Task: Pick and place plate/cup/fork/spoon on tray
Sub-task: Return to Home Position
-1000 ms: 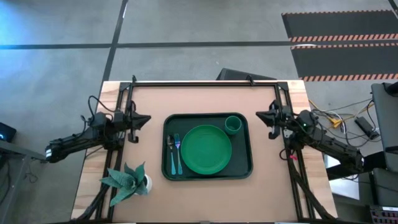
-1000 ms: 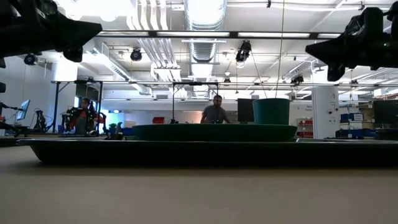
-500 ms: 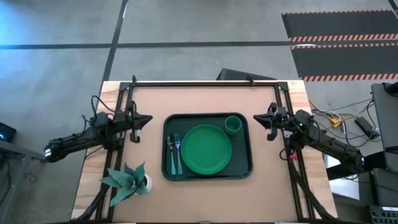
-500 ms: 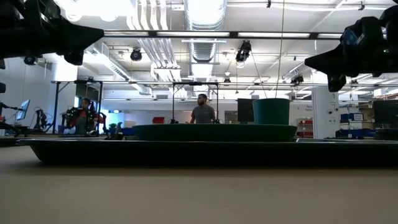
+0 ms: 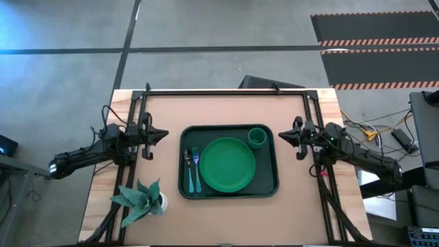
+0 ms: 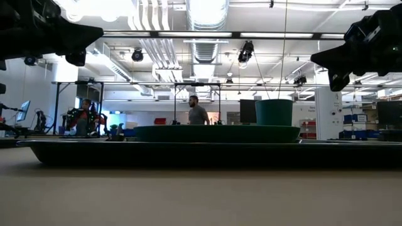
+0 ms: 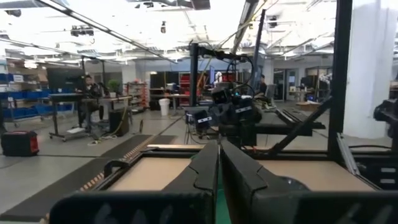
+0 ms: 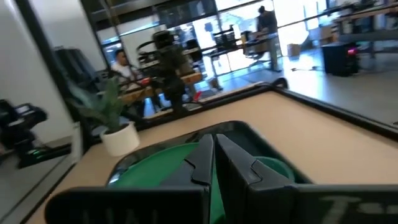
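The dark green tray (image 5: 269, 186) lies flat in the middle of the table. On it rest the bright green plate (image 5: 227, 165), the green cup (image 5: 257, 137) upright at its far right corner, and the spoon (image 5: 189, 170) and fork (image 5: 196, 169) side by side along its left edge, blue handles toward the near edge. My left gripper (image 5: 163, 134) hovers shut at the table's left side, pointing at the tray. At the right side my right gripper (image 5: 279, 135) hovers shut too, pointing at the cup. Both are raised above the table in the low view.
A white pot with a green leafy plant (image 5: 140, 202) stands at the near left corner. Black frame rails (image 5: 226, 90) run along the far edge and both sides. Bare tabletop lies between each gripper and the tray. People move in the room behind (image 6: 198, 113).
My right gripper has swung a little toward the tray and the cup, turning slightly and dipping a bit. It stays shut. A person in the room behind has walked across the low view toward the left.
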Controlling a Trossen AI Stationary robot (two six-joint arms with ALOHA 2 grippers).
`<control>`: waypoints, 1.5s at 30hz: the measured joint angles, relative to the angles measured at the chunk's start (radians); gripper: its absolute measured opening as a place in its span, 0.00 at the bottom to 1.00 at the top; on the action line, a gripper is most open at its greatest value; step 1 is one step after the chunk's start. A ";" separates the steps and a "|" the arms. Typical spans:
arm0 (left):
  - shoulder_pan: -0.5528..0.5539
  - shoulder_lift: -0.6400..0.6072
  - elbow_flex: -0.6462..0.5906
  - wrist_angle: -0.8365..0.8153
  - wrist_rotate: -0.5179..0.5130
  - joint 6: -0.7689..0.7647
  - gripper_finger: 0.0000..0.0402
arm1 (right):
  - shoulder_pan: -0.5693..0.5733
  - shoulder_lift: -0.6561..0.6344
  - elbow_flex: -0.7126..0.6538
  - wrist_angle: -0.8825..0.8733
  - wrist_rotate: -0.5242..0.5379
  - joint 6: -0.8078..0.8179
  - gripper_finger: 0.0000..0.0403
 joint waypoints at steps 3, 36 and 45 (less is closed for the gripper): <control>0.000 -0.001 -0.001 0.000 0.019 -0.027 0.00 | 0.050 0.000 0.000 0.000 0.000 0.000 0.02; -0.077 0.212 -0.047 0.174 0.124 -0.101 0.00 | 0.100 -0.001 0.000 0.002 0.035 0.010 0.02; -0.077 0.082 -0.047 0.032 0.122 -0.055 0.00 | 0.100 -0.001 0.000 0.003 0.035 -0.001 0.02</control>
